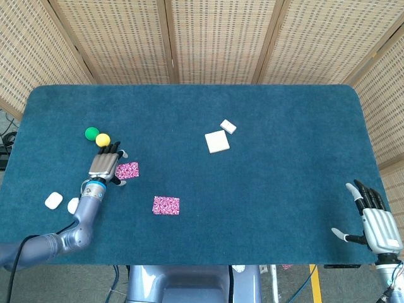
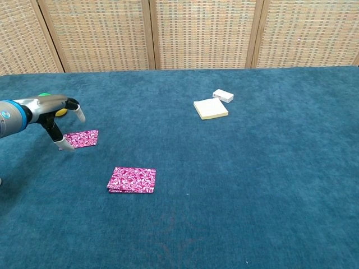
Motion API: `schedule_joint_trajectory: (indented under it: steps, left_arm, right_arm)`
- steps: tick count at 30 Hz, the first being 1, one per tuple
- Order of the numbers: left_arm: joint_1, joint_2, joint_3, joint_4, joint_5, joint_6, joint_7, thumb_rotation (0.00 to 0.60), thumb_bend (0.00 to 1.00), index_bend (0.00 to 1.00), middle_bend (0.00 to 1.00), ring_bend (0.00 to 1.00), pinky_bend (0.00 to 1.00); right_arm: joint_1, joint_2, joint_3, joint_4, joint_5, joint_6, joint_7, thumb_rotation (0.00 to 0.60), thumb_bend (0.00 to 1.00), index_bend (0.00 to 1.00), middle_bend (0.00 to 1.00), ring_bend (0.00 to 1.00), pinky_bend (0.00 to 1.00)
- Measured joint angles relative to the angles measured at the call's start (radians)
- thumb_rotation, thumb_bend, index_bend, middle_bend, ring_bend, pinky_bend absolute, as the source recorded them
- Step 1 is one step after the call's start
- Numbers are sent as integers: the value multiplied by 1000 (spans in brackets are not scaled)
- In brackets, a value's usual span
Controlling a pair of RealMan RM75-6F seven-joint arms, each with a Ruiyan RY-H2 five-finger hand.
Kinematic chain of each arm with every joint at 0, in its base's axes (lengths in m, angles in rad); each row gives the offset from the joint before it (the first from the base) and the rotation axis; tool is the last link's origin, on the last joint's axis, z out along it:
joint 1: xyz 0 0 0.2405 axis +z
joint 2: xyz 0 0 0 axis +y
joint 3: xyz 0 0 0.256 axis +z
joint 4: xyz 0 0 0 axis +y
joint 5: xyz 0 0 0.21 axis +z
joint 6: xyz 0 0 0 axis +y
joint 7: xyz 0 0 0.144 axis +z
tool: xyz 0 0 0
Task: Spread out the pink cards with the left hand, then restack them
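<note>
No text, label, brand, number or sign can be read anywhere: the pink cards [image 2: 132,179] show only a swirled pattern, and the white blocks [image 2: 211,108] on the table [image 2: 252,185] are blank.

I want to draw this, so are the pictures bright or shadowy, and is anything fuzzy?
Head view: even, soft light and no glare on the blue table; both pink cards look sharp, with only a faint shadow under the left hand. Chest view: also bright and flat; the left hand looks slightly soft at the frame edge, while the white pad is clear.
</note>
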Motion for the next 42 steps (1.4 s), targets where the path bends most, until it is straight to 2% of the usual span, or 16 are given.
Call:
schedule_joint_trajectory:
  steps: [12, 23, 35, 42]
  left_arm:
    - [0, -29, -23, 58, -22, -43, 4, 600, 108, 264, 0, 0, 0]
    - [2, -46, -33, 80, -41, -51, 29, 600, 173, 389, 0, 0, 0]
    - [4, -47, -41, 75, -48, -51, 51, 600, 180, 398, 0, 0, 0]
    - [9, -44, -45, 66, -37, -52, 46, 600, 227, 490, 0, 0, 0]
  right_arm:
    - [0, 0, 0, 0, 1, -1, 0, 600, 1, 0, 0, 0, 0]
    - [0, 0, 0, 0, 1, -1, -2, 600, 2, 0, 0, 0, 0]
    - [0, 1, 0, -1, 2, -2, 0, 600, 2, 0, 0, 0, 0]
    - [0, 1, 0, -1, 2, -3, 1, 600, 2, 0, 0, 0, 0]
